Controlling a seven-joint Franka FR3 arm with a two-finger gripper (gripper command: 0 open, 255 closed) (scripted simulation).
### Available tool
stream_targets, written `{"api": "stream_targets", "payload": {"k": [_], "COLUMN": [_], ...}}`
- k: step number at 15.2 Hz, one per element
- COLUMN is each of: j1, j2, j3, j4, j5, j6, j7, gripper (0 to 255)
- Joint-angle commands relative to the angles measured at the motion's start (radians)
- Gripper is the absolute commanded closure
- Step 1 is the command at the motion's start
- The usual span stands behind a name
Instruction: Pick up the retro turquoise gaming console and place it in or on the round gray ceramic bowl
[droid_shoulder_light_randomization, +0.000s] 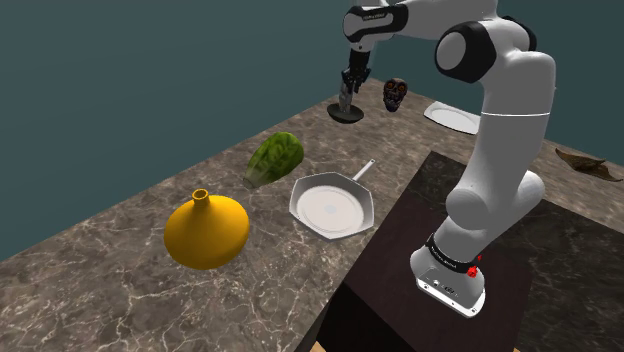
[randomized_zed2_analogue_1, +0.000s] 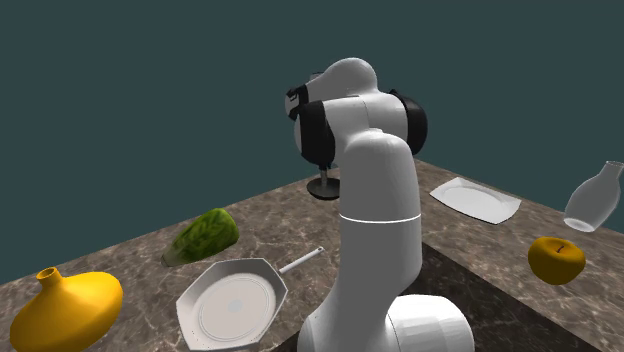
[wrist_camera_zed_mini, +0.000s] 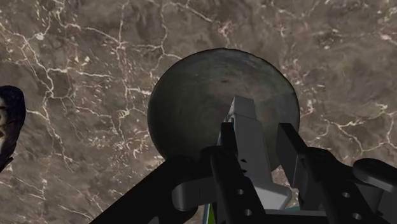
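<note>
Wrist view: the pale grey console (wrist_camera_zed_mini: 247, 127) is clasped between the fingers of the black gripper (wrist_camera_zed_mini: 257, 145) — it is held over the round dark-grey bowl (wrist_camera_zed_mini: 191, 95), which is set on the marble counter (wrist_camera_zed_mini: 76, 63).

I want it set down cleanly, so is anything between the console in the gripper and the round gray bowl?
Nothing visible. The gripper holds the console right above the bowl, with only open air between them. The dark skull figure stands off to one side on the counter, apart from the bowl.
</note>
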Motion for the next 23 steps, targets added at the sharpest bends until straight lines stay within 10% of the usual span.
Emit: {"api": "stream_targets", "payload": {"k": [1,6,7,23], "j1": [0.000,0.000,0.000,0.003], "j2": [-0.002,-0.002,-0.002,-0.009], "j3": [0.000,0.000,0.000,0.001], "j4": [-0.006,-0.006,-0.006,0.111], "j5": [0.000,0.000,0.000,0.000], "j6": [0.005,0.005,0.006,-0.118], "j7": [0.000,0.000,0.000,-0.001], "gripper": [255,255,0,0]}}
